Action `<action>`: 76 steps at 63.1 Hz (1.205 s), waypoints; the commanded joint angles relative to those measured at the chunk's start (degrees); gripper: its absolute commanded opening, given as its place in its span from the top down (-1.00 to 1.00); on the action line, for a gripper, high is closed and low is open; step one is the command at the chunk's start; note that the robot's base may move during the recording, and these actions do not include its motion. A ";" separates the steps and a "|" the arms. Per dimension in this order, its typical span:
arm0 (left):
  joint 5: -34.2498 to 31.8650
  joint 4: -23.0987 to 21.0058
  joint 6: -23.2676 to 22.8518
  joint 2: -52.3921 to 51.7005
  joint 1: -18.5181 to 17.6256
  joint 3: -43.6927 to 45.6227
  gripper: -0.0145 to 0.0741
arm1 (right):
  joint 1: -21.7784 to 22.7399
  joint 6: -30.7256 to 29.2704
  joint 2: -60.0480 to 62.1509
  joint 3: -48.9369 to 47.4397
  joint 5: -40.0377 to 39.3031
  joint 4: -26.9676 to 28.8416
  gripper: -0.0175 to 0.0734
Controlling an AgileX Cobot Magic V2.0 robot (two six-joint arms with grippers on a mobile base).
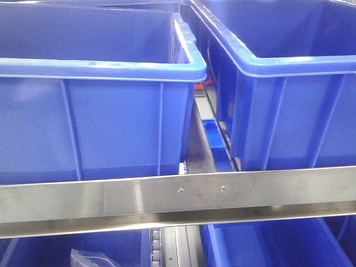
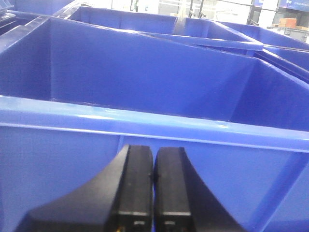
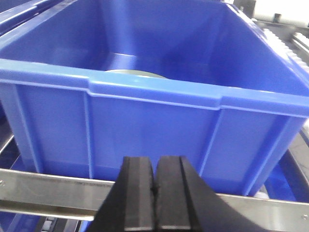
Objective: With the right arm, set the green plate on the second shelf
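Only a thin pale curved edge of the green plate [image 3: 137, 73] shows, just over the near rim inside a blue bin [image 3: 145, 121] in the right wrist view; the rest is hidden by the bin wall. My right gripper [image 3: 155, 159] is shut with nothing between its fingers. It sits in front of that bin's front wall, level with the steel shelf rail [image 3: 48, 186]. My left gripper [image 2: 153, 151] is also shut and empty, close to the outer wall of another blue bin [image 2: 145, 121], below its rim. Neither gripper appears in the front view.
Two big blue bins [image 1: 111, 128] [image 1: 289, 111] stand side by side on a shelf behind a steel rail [image 1: 178, 197], with a narrow gap between them. More blue bins sit on the level below, one holding a clear plastic bag [image 1: 89, 258]. Roller tracks [image 1: 167, 247] run under them.
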State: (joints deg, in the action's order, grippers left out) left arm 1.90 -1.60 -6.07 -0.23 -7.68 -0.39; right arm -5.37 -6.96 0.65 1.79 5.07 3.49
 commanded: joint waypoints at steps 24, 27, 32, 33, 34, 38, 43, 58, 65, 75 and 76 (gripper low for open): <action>-5.12 -0.47 -0.19 -0.93 -0.37 -2.34 0.38 | -0.40 3.32 1.02 -1.23 -4.72 -5.29 0.51; -5.12 -0.47 -0.19 -0.93 -0.37 -2.34 0.38 | -0.40 3.32 1.02 -1.23 -4.72 -5.16 0.51; -5.12 -0.47 -0.19 -0.93 -0.37 -2.34 0.38 | -0.40 3.32 1.02 -1.23 -4.72 -5.02 0.51; -5.12 -0.47 -0.19 -0.93 -0.37 -2.34 0.38 | -0.40 3.32 1.02 -1.23 -4.67 -5.02 0.51; -5.12 -0.47 -0.19 -0.93 -0.37 -2.34 0.38 | -0.40 3.32 1.02 -1.23 -4.67 -5.02 0.51; -5.12 -0.47 -0.19 -0.93 -0.37 -2.34 0.38 | -0.40 3.27 1.02 -1.23 -4.66 -5.02 0.51; -5.12 -0.47 -0.19 -0.93 -0.37 -2.34 0.38 | -0.40 3.27 1.02 -1.23 -4.66 -5.02 0.51; -5.12 -0.47 -0.19 -0.93 -0.37 -2.34 0.38 | -0.40 3.27 1.02 -1.23 -4.66 -5.02 0.51; -5.12 -0.47 -0.19 -0.93 -0.37 -2.34 0.38 | -0.40 3.27 1.02 -1.23 -4.66 -5.02 0.51; -5.12 -0.47 -0.19 -0.93 -0.37 -2.34 0.38 | -0.40 3.27 1.02 -1.23 -4.66 -5.02 0.51; -5.12 -0.47 -0.19 -0.93 -0.37 -2.34 0.38 | -0.40 3.27 1.02 -1.23 -4.66 -5.02 0.51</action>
